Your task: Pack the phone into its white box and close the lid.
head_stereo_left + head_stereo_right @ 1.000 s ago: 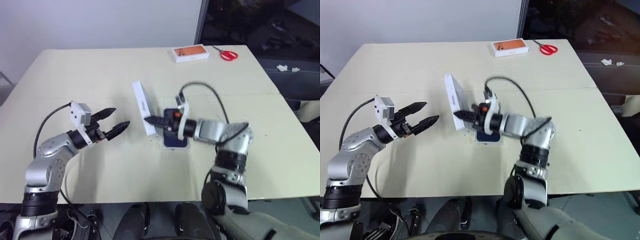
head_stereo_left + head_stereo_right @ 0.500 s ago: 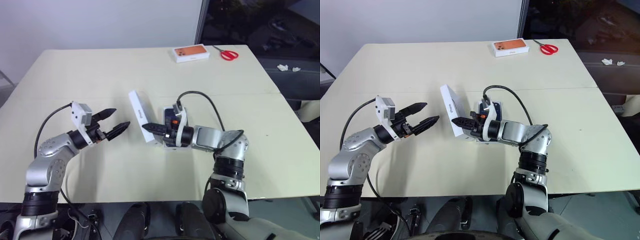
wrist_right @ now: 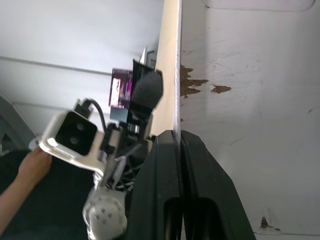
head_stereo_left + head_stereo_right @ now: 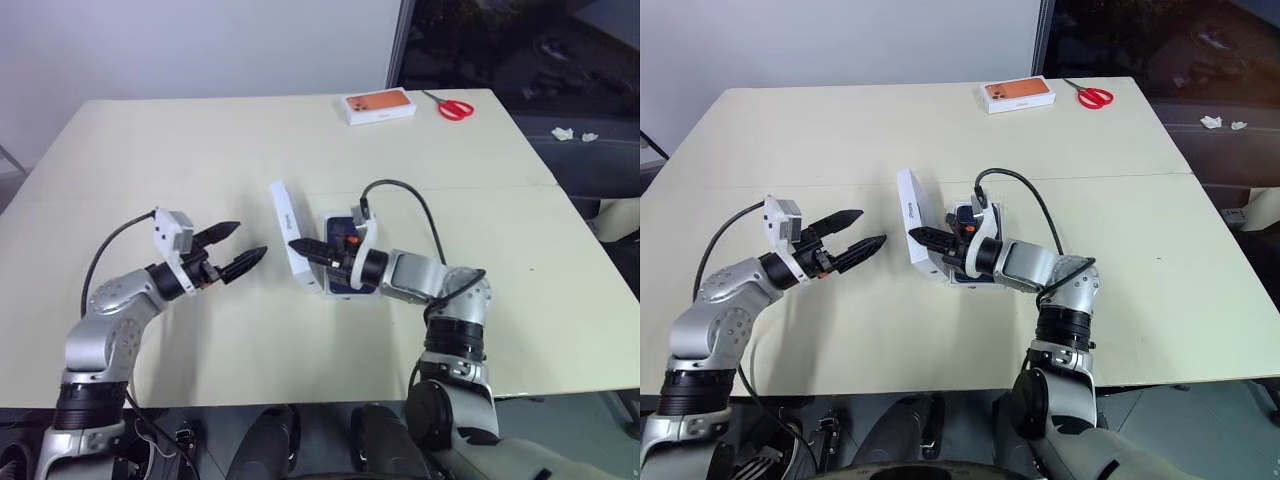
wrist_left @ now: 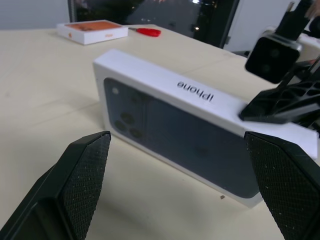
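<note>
Table (image 4: 150, 150): large pale cream top carrying everything below.
Left gripper (image 4: 240, 250): hovers over the table on the robot's left side, fingers spread wide, nothing between them. It points at the printed face of the lid, with a clear gap between the tips and that face.
Right gripper (image 4: 300, 247): fingers pressed together, pinched on the lid's upper rim. From the right wrist camera the thin wall runs straight into the closed black fingers (image 3: 172, 165).
Lid (image 4: 293, 238): stands tilted on one long edge near mid-table, just left of the white box. The dark phone picture faces the left gripper; the plain white inside faces the right arm. "iPhone" is printed on its narrow side wall.
White box (image 4: 326, 288): flat on the table under the right wrist, touching or nearly touching the lid's lower edge; which of the two I cannot tell.
Phone (image 4: 345, 282): dark blue, lying inside the white box, partly hidden by the right gripper's body.
Orange-printed box (image 4: 380, 106): far edge of the table, well apart from both grippers.
Scissors (image 4: 455, 107): red-handled, just right of the orange-printed box.
</note>
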Robot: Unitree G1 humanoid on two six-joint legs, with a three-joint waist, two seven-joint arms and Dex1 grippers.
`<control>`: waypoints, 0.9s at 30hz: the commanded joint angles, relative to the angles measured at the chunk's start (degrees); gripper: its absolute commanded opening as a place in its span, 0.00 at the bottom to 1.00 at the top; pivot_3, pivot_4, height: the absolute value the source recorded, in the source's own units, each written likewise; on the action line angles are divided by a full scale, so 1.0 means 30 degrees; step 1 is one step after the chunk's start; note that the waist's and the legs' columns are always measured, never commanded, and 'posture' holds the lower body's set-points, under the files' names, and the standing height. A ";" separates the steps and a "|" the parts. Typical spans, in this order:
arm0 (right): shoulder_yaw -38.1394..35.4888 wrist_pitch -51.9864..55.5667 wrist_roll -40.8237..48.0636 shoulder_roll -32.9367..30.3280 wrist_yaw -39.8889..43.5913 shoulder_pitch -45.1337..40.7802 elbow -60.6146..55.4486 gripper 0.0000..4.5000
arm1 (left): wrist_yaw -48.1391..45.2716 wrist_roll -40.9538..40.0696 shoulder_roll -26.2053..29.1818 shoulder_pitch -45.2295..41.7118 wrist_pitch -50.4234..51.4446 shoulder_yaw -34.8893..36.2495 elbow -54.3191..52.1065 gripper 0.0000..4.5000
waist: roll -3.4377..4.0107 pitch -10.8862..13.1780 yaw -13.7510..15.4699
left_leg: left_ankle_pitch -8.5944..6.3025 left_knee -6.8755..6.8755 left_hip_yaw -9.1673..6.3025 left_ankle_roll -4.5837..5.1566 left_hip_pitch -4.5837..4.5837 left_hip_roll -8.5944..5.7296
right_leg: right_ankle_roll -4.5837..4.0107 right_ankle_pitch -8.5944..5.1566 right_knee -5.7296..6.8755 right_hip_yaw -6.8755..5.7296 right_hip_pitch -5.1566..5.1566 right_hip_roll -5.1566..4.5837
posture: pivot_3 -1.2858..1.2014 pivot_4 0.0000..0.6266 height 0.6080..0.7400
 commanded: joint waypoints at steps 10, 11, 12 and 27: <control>0.1127 -0.1383 0.1785 -0.0282 -0.0874 0.0523 0.0114 0.00 | 0.0678 0.1512 -0.2423 -0.1402 -0.1011 -0.1998 0.1678 0.01 | -0.0004 0.0001 0.0015 | 0.0001 0.0002 0.0001 0.0001 0.0000 0.0010 | 0.0001 0.0000 0.0001 -0.0002 0.0004 0.0015 | 0.52 0.24 1.00; 0.1192 -0.1499 0.1922 -0.0317 -0.0927 0.0529 0.0112 0.00 | 0.0768 0.1742 -0.2585 -0.1572 -0.1239 -0.2074 0.1949 0.01 | -0.0005 0.0001 0.0016 | 0.0001 0.0005 0.0001 0.0001 0.0000 0.0009 | 0.0001 0.0000 0.0002 -0.0004 0.0006 0.0016 | 0.52 0.24 1.00; 0.1254 -0.1609 0.2115 -0.0346 -0.0974 0.0546 0.0112 0.00 | 0.0889 0.1944 -0.2718 -0.1760 -0.1334 -0.2190 0.2109 0.01 | -0.0004 0.0001 0.0012 | 0.0001 0.0006 0.0000 0.0001 0.0000 0.0009 | 0.0001 0.0001 0.0001 -0.0004 0.0006 0.0016 | 0.52 0.24 1.00; 0.2778 -0.2442 0.0650 -0.6634 0.3824 -0.0411 -0.1316 0.99 | 0.1163 0.2371 -0.3784 -0.2544 -0.1337 -0.2442 0.2320 0.00 | -0.0007 0.0014 0.0129 | -0.0001 0.0031 0.0005 0.0012 -0.0017 -0.0007 | 0.0004 0.0000 -0.0010 -0.0023 0.0017 0.0012 | 0.52 0.24 1.00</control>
